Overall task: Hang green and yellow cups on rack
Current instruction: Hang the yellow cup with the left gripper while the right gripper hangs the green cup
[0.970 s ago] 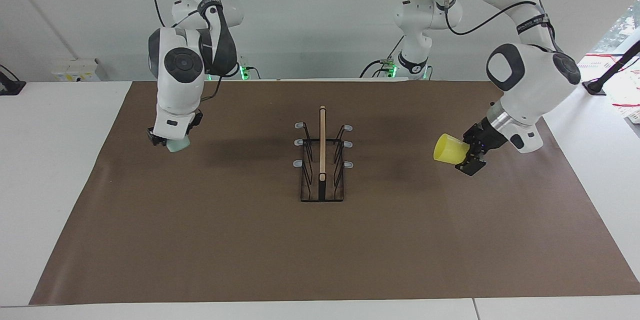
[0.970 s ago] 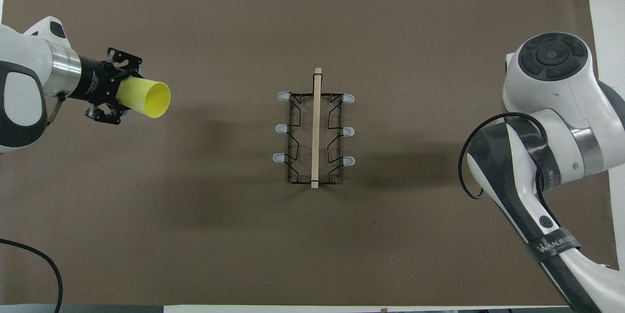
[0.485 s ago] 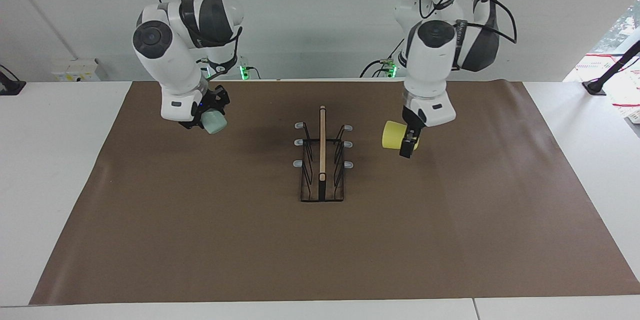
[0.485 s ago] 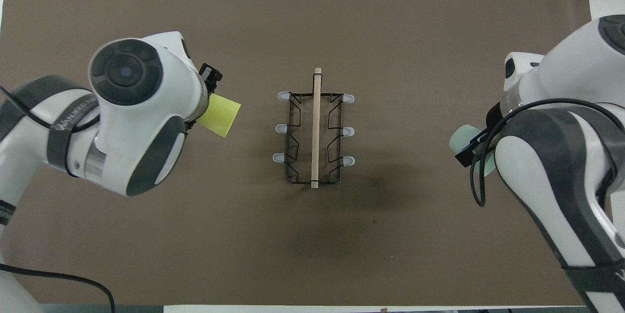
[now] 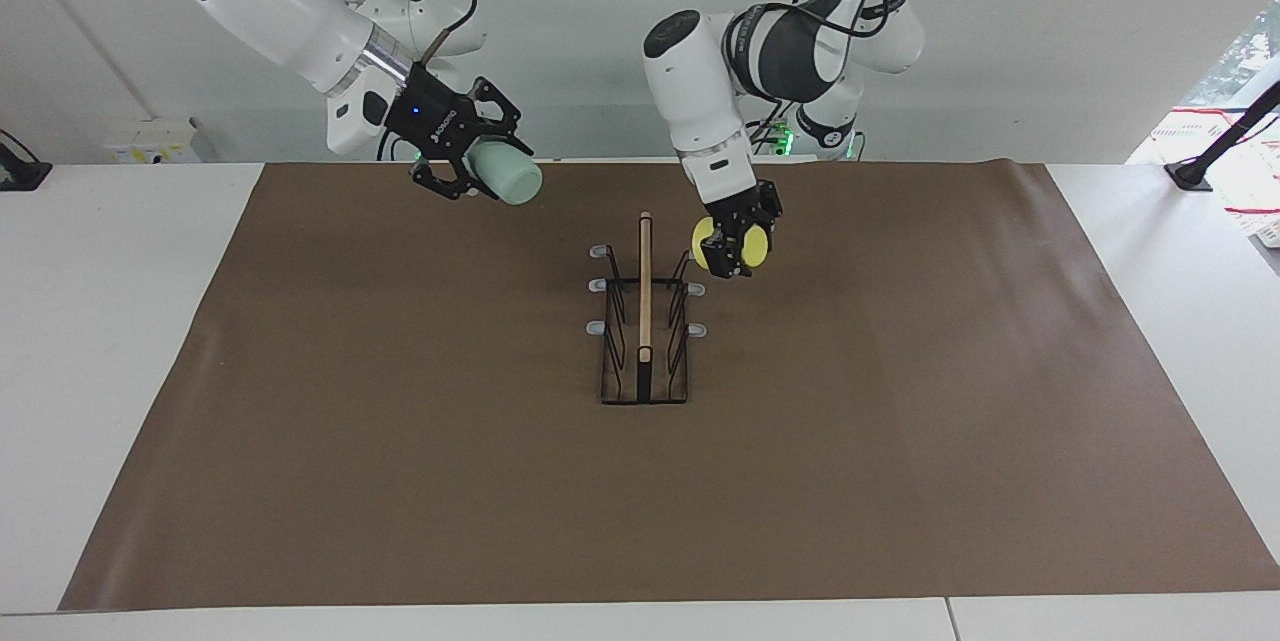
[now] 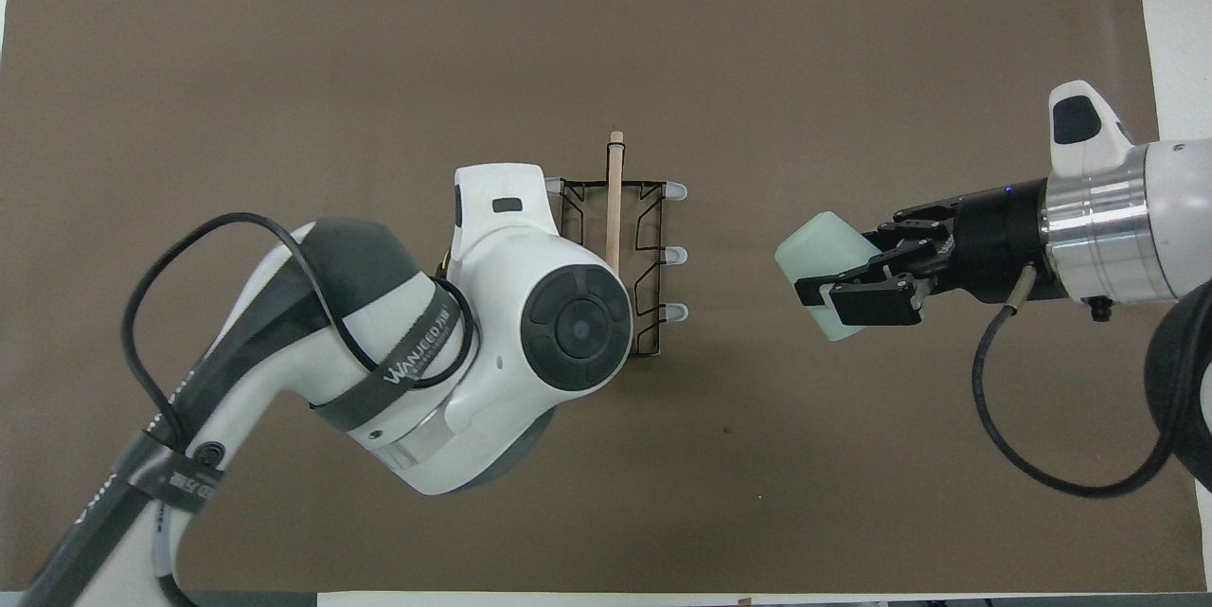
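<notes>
The black wire rack (image 5: 645, 321) with a wooden top bar stands mid-table; it also shows in the overhead view (image 6: 614, 209), partly covered by the left arm. My left gripper (image 5: 735, 251) is shut on the yellow cup (image 5: 732, 246), held low right beside the rack's prong (image 5: 697, 256) nearest the robots, on the left arm's side. I cannot tell whether cup and prong touch. The yellow cup is hidden in the overhead view. My right gripper (image 5: 488, 166) is shut on the mint green cup (image 5: 505, 174), held high on its side over the mat toward the right arm's end, also seen from overhead (image 6: 826, 264).
A brown mat (image 5: 900, 471) covers the table under the rack. The rack's other prongs (image 5: 597, 289) carry nothing. A white box (image 5: 150, 139) sits off the mat by the wall at the right arm's end.
The left arm swung in and brought the yellow cup from well beside the rack up to its prong. The right arm rose and carried the green cup toward the rack.
</notes>
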You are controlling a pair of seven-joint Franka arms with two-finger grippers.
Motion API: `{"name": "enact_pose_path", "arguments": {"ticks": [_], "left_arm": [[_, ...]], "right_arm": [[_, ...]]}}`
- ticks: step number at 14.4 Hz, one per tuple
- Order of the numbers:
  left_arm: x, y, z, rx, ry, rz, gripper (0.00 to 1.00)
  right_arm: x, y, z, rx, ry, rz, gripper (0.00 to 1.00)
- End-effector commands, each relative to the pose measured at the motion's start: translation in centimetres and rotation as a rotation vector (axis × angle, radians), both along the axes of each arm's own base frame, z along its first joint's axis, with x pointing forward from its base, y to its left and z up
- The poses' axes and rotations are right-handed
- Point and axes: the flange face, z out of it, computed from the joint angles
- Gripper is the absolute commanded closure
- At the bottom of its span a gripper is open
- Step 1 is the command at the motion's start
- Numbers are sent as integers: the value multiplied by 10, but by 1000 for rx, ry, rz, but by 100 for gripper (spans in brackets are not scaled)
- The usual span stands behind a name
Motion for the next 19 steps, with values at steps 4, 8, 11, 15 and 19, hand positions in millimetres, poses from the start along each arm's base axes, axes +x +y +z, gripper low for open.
{"name": "enact_pose_path", "arguments": {"ticks": [4,8,11,15,19], "left_arm": [[-19,-17,-28,89,-28,-15,100],[-34,-32,-35,77,-25,-31,99],[-36,-33,-31,74,-21,-40,33],[-41,-25,3,-6,51,-84,0],[-15,16,30,-27,150,-197,0]], "right_arm": [[-20,14,-19,263,-146,-72,100],[-37,9,-89,525,-341,-177,100],[-47,30,-128,561,-443,-149,100],[-73,51,-180,603,-548,-172,100],[-79,50,-206,565,-584,-140,100]]}}
